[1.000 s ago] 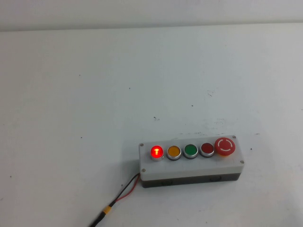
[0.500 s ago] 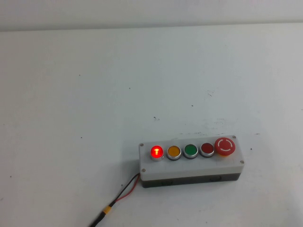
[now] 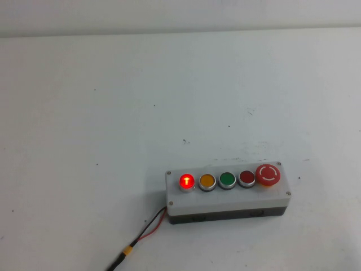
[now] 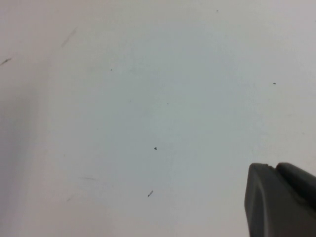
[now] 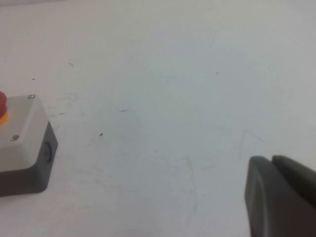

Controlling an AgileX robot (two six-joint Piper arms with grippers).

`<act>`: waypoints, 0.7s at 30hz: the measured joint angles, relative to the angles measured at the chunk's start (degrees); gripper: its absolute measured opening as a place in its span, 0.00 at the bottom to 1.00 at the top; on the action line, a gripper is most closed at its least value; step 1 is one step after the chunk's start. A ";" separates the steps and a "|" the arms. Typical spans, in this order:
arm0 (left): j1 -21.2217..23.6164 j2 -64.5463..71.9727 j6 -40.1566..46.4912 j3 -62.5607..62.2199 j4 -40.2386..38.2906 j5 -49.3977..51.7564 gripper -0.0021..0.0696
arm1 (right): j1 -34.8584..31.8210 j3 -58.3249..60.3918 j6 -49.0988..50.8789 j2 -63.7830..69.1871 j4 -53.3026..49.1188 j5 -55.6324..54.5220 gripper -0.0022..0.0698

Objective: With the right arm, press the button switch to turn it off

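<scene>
- Right gripper (image 5: 281,197): only a dark grey corner of it shows in the right wrist view, over bare white table (image 5: 173,98). It is out of the high view altogether, and it is closed.
- From that wrist view, the end of the white box (image 5: 22,128) sits well apart from the gripper, with a sliver of the big red mushroom button (image 5: 2,101) at the picture's edge and nothing touching either.
- Left gripper (image 4: 281,200): the same story, a dark grey corner over plain table (image 4: 148,98) dotted with small specks. It is closed too.
- Now the target: the button switch (image 3: 186,181) is glowing bright red. It is the leftmost button on the white box (image 3: 225,199), which lies on the near-right part of the table (image 3: 113,101).
- Along the row to its right: a yellow button (image 3: 207,182), a green button (image 3: 227,180), a darker red flat button (image 3: 247,178), then the mushroom button (image 3: 268,174) at the right end.
- Red and black wires (image 3: 148,228) run from the box's near-left corner toward the near edge, with a yellow band (image 3: 128,248) on them.
</scene>
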 joint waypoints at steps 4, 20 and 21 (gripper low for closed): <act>0.00 0.00 0.00 0.00 0.00 0.00 0.03 | 0.00 0.00 0.00 0.00 0.13 -2.28 0.01; 0.00 0.00 0.00 0.00 0.00 0.00 0.03 | 0.00 0.00 10.93 -0.09 7.71 -35.43 0.01; 0.00 0.00 0.00 0.00 0.00 0.00 0.03 | 0.00 0.00 13.39 -0.13 7.79 -33.83 0.01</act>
